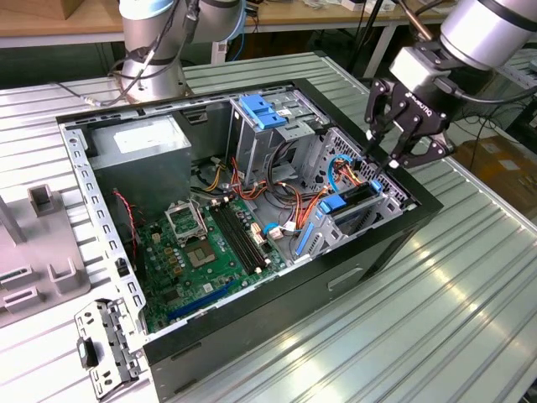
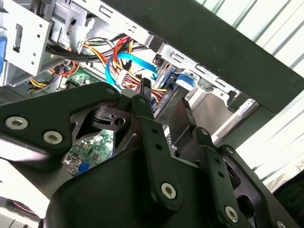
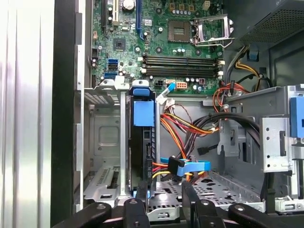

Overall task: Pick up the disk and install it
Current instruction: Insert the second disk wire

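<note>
The disk stands on its edge in the metal drive bay at the corner of the open computer case on the exterior view's right. It is a dark slab with a blue plastic carrier. In the first wrist view the disk runs down a slot of the bay, a blue tab at its far end. My gripper hangs just above the bay. Its black fingers are apart, one over the disk's near end, the other beside it. Both wrist views show a gap at the gripper.
Orange, red and blue cables lie beside the bay. The green motherboard covers the case floor, with a grey power-supply box at the back. A second drive cage has blue clips. A loose metal bracket lies on the ribbed table.
</note>
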Robot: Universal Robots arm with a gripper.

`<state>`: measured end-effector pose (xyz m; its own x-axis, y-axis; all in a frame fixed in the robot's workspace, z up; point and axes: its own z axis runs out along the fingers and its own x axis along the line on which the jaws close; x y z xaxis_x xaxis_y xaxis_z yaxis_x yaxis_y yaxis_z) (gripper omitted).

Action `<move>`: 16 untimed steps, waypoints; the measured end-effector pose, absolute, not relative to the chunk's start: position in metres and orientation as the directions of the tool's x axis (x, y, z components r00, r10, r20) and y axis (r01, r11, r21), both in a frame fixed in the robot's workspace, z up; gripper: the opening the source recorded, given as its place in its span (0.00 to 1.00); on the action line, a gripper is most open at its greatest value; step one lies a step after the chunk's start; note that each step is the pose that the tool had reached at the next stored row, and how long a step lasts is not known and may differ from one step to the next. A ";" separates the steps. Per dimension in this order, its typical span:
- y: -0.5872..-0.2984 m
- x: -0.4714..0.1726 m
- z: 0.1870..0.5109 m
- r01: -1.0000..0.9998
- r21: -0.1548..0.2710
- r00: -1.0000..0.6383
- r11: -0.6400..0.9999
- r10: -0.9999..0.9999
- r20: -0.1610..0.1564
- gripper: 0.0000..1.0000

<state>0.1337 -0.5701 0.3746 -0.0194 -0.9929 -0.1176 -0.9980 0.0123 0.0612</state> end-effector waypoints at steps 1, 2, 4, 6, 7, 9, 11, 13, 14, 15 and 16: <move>-0.569 0.133 0.375 -0.998 0.061 -0.019 0.012 -0.993 -0.118 0.42; -0.568 0.131 0.375 -0.998 0.061 -0.019 0.012 -0.993 -0.118 0.42; -0.568 0.129 0.375 -0.998 0.061 -0.019 0.012 -0.993 -0.118 0.42; -0.568 0.125 0.374 -0.998 0.061 -0.019 0.012 -0.993 -0.118 0.42; -0.568 0.124 0.374 -0.998 0.061 -0.019 0.012 -0.993 -0.118 0.42; -0.568 0.120 0.372 -0.998 0.061 -0.019 0.012 -0.993 -0.118 0.42; -0.568 0.119 0.369 -0.998 0.061 -0.019 0.012 -0.993 -0.118 0.42; -0.568 0.118 0.367 -0.998 0.061 -0.019 0.012 -0.993 -0.118 0.42; -0.568 0.117 0.367 -0.998 0.061 -0.019 0.012 -0.993 -0.118 0.42; -0.568 0.117 0.367 -0.998 0.061 -0.019 0.012 -0.993 -0.118 0.42; -0.568 0.117 0.367 -0.998 0.061 -0.019 0.012 -0.993 -0.118 0.42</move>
<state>0.1171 -0.5682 0.3668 -0.0192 -0.9928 -0.1180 -0.9981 0.0121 0.0612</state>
